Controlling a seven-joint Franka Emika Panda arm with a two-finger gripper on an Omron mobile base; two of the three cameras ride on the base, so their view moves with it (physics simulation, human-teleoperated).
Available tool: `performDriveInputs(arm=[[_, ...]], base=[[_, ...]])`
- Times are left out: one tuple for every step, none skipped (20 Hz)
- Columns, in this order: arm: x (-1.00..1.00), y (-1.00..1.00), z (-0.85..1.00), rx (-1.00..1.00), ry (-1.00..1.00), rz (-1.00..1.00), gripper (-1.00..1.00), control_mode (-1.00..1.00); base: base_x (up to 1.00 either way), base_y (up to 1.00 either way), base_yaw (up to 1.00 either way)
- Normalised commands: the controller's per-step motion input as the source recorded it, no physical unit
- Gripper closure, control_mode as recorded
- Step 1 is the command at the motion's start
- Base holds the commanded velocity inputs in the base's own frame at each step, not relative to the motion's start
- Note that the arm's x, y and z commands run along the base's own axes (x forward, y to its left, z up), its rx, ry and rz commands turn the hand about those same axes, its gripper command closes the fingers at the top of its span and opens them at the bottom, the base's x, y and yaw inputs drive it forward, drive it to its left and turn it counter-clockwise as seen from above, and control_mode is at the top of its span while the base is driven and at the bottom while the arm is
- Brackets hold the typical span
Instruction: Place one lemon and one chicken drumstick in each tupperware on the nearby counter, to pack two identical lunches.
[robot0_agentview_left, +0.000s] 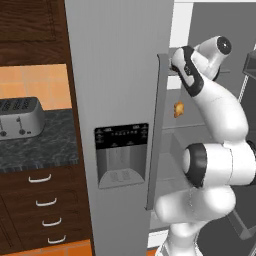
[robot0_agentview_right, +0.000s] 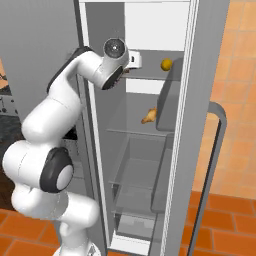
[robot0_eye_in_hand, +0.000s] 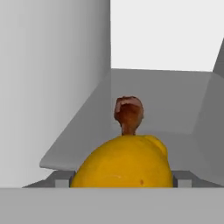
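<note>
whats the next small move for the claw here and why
Probably draw the claw back out of the fridge. The lemon sits between the finger tips, seemingly gripped, with a drumstick behind it, and it belongs in a tupperware on the counter.

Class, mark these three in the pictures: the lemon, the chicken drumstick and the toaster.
lemon (robot0_eye_in_hand: 124, 162): hand view, middle of its yellow skin, between the finger tips.
chicken drumstick (robot0_agentview_right: 148, 117): right base view, its meaty middle, on a fridge shelf.
toaster (robot0_agentview_left: 20, 117): left base view, centre of its silver front.
</note>
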Motion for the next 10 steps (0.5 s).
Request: performDriveInputs(arm=[[-1.0,0.0,0.56,0.08,0.13,-0.03,1.0,-1.0],[-1.0,0.0,0.53,0.05,0.21,-0.01,1.0,-1.0],[-1.0,0.0,0.45,0.02,0.26,-0.01,1.0,-1.0],[-1.0,0.0,0.0,0.0,0.22,-0.03,1.0,-1.0],[-1.0,0.0,-0.06,0.0,0.16,-0.03,1.0,-1.0],[-1.0,0.04,-0.23,0.0,0.09,-0.02,1.0,-1.0],[-1.0,0.41,-0.21,0.0,0.14,-0.01,1.0,-1.0],[-1.0,0.43,-0.34,0.0,0.09,0.0,1.0,-1.0],[-1.0,0.51,-0.49,0.0,0.05,-0.02,1.0,-1.0],[-1.0,0.61,-0.6,0.0,0.03,-0.04,1.0,-1.0]], base=[[0.0,0.0,0.0],[0.0,0.0,0.0],[0.0,0.0,0.0],[0.0,0.0,0.0],[0.0,0.0,0.0],[0.0,0.0,0.0],[0.0,0.0,0.0],[0.0,0.0,0.0],[0.0,0.0,0.0],[0.0,0.0,0.0]])
